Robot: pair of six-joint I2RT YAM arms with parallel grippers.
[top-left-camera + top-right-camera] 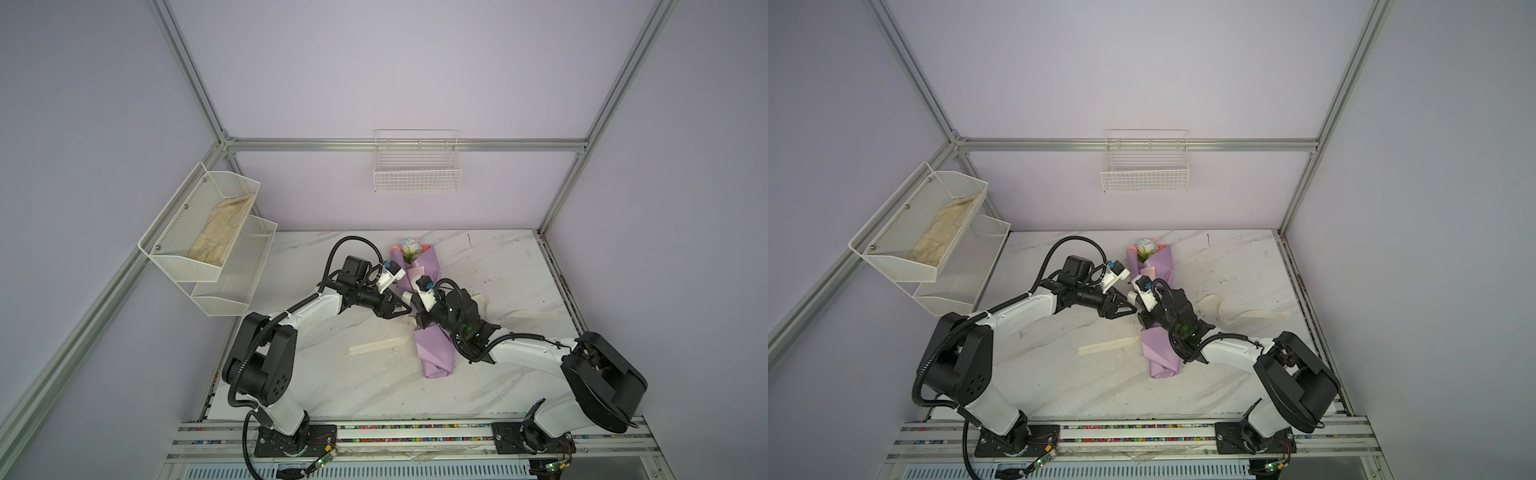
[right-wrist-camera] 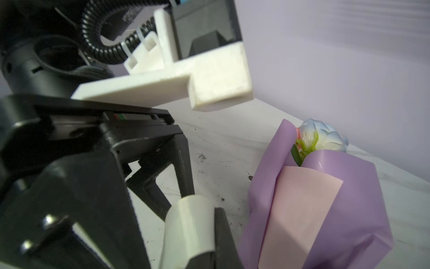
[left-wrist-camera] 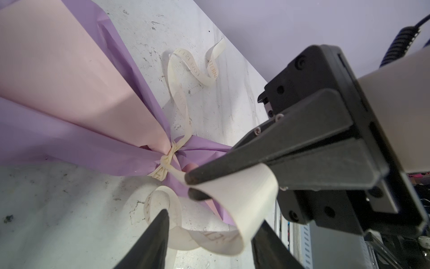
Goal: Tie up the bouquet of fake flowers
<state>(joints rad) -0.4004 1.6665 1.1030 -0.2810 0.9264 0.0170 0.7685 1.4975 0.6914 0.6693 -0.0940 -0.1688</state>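
Right gripper [image 3: 190, 185]: clamped on cream ribbon [image 3: 244, 198] loop, centre frame. Left gripper [image 3: 214, 216]: jaws apart, alongside. Bouquet [image 1: 432, 345]: lying on marble table [image 1: 332, 386], centre, ribbon knotted round it. Mesh rack [image 1: 183, 270], left: upper tier holds beige cloth [image 1: 220, 232]. Wire basket [image 1: 417, 180]: back wall.

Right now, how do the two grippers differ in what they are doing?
The right gripper is shut on a loop of the cream ribbon; the left gripper is open, gripping nothing. The right gripper hangs over the bouquet of fake flowers; the left gripper sits beside it. Both are black, with tips close to the knot.
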